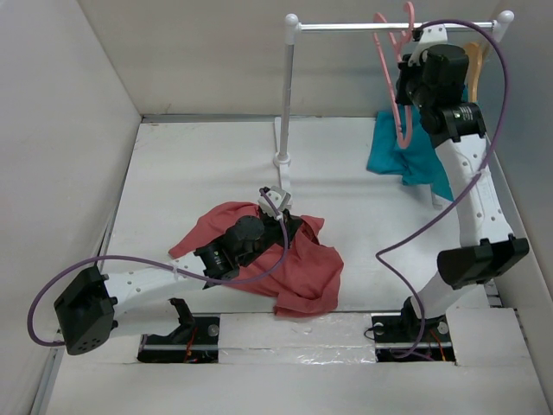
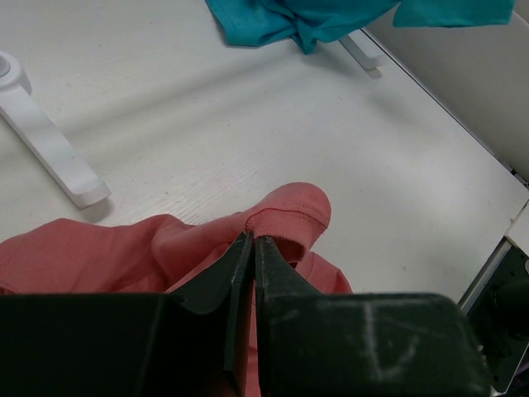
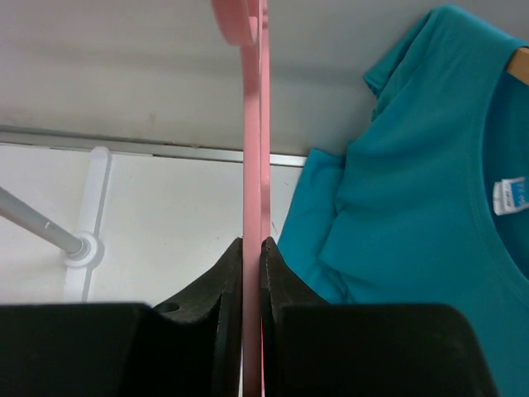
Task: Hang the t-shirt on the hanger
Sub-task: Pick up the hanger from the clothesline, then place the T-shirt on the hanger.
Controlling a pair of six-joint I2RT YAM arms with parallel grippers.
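Observation:
The salmon-red t-shirt (image 1: 298,264) lies crumpled on the table in front of the rack post. My left gripper (image 1: 275,204) is shut on a hemmed fold of the t-shirt (image 2: 285,217), pinched at the fingertips. The pink hanger (image 1: 390,82) hangs by its hook from the white rail at the back right. My right gripper (image 1: 406,82) is shut on the hanger's thin pink bar (image 3: 254,149), which runs straight up between the jaws.
A white rack with rail (image 1: 389,26) and post (image 1: 285,95) stands at the back; its foot (image 2: 45,141) lies just behind my left gripper. A teal-blue t-shirt (image 1: 406,151) hangs on a tan wooden hanger (image 1: 475,56) beside the pink one. White walls enclose the table.

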